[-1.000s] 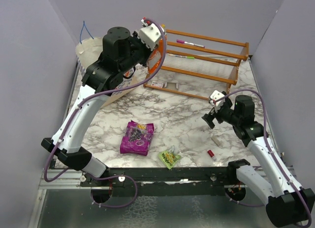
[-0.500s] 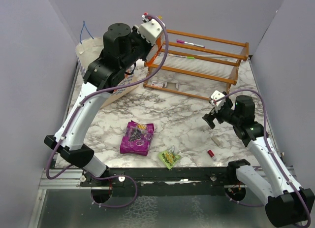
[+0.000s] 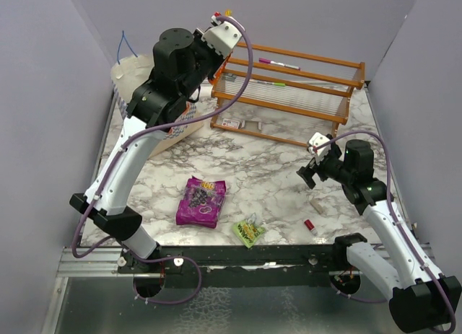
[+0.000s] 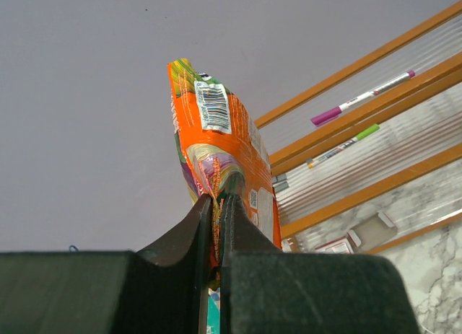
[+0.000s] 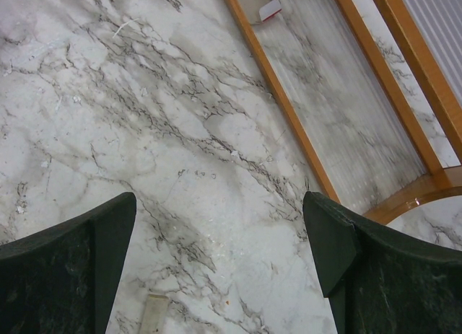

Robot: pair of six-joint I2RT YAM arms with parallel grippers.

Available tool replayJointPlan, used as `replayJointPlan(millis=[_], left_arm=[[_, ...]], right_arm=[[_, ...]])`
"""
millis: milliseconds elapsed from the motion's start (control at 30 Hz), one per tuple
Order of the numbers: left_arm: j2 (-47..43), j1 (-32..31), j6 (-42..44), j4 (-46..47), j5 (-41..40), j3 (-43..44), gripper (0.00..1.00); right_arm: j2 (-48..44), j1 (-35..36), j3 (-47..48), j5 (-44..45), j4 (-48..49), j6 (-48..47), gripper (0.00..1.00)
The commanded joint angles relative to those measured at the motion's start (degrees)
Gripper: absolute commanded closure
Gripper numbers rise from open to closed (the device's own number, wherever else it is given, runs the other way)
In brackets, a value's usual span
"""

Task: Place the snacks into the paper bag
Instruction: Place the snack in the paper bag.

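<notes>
Orange packet (image 4: 216,154), pinched by one edge in the left gripper (image 4: 216,203), sits high near the paper bag (image 3: 130,68) at upper left of the overhead view. Let go off-centre, it could catch the rim and fall outside. Right gripper (image 5: 219,204) is spread, empty.

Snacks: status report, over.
Left hand shut on orange packet, held high. Right hand open, empty. Purple packet and green packet on table; bag back left. Nothing blocking seen.

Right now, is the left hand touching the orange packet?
Touching. The left wrist view shows the left hand shut on the orange packet, with the packet's lower edge pinched between the jaws and no gap visible.
</notes>
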Motion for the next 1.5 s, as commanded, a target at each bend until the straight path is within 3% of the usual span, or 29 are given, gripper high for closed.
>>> replayJointPlan(millis=[0,433,800,1200,1467], left_arm=[[1.1,0.3,2.9,5.2,-4.2,3.7,1.0],[3.8,3.1,9.4,10.7,-9.2,5.0,1.0],[5.4,14.8,9.2,10.5,-5.7,5.7,1.0],[-0.3,26.1,6.5,8.8,-0.5,-6.7,1.0],[-3.4,29.7,4.7,10.2,1.0,-17.1,1.0]], right_arm=[[0.2,-0.5,-0.7,-1.1,1.7,0.3,0.0],[1.4,-0.4,-0.5,-1.0,0.7,-0.5,0.0],[1.6,-0.4,-0.5,-0.9,0.7,-0.7,0.01],[1.5,-0.4,-0.6,-1.1,0.5,-1.0,0.01],[1.5,-0.4,-0.7,-0.8,0.7,-1.0,0.01]])
